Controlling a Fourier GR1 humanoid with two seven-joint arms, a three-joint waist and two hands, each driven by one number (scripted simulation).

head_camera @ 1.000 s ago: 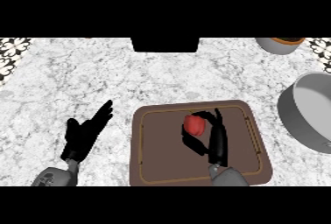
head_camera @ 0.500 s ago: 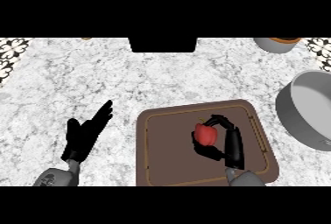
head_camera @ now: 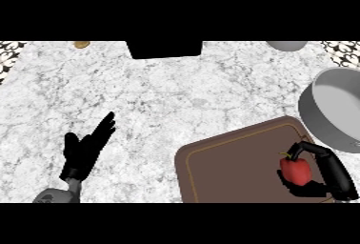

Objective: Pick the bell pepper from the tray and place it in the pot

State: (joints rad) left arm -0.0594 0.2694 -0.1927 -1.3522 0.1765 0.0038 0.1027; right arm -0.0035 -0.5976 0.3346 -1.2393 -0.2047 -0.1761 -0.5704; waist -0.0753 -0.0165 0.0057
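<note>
A red bell pepper (head_camera: 296, 170) with a small green stem sits over the right part of the brown tray (head_camera: 225, 167). My right hand (head_camera: 330, 174) is curled round it from the right, fingers over its top and thumb under it. The grey pot (head_camera: 337, 109) stands at the right edge, just beyond the tray's far right corner. My left hand (head_camera: 83, 151) rests open on the marble counter at the lower left, fingers pointing up and to the right.
A black block (head_camera: 165, 48) sits at the back centre of the counter. A grey cup or bowl (head_camera: 286, 45) shows at the back right, and a small brown object (head_camera: 82, 45) at the back left.
The tray and pepper have shifted right and down in view. My right hand has closed round the pepper, which now sits nearer the pot. The left hand keeps its pose.
</note>
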